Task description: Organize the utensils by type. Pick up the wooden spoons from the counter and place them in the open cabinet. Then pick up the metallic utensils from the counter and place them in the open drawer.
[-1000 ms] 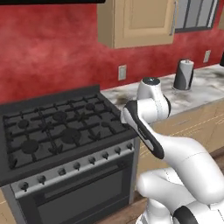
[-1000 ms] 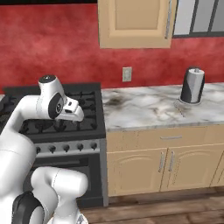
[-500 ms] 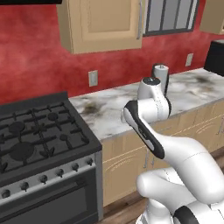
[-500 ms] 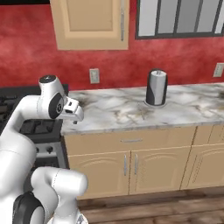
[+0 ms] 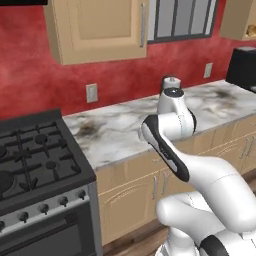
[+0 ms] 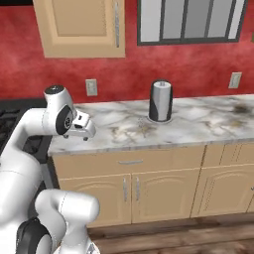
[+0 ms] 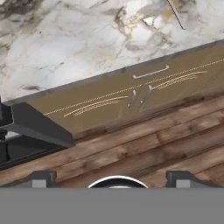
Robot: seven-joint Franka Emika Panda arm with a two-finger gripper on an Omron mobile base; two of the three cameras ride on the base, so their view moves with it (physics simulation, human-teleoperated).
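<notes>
The counter (image 5: pixel 120 132) (image 6: pixel 198 121) (image 7: pixel 87 39) is a veined marble slab over light wood base cabinets. My gripper (image 6: pixel 82 130) hangs at the counter's left front edge, close to the stove, pointing down and outward. In the hand view my gripper (image 7: pixel 111 179) is open, with nothing between its fingertips (image 7: pixel 41 177). That view looks down over the counter edge, a closed drawer front (image 7: pixel 151 72) and the wooden floor. The wooden spoons and the open drawer are out of view.
A black gas stove (image 5: pixel 30 160) (image 7: pixel 26 127) adjoins the counter's left end. A paper towel roll (image 6: pixel 160 101) (image 5: pixel 170 81) stands on the counter by the wall. A closed wall cabinet (image 5: pixel 100 30) (image 6: pixel 82 27) with a bar handle hangs above. A black appliance (image 5: pixel 242 67) sits far right.
The whole picture has shifted left: the base has driven right along the counter, so the stove and the paper towel roll slid left. The gripper stays open and the arm holds its pose.
</notes>
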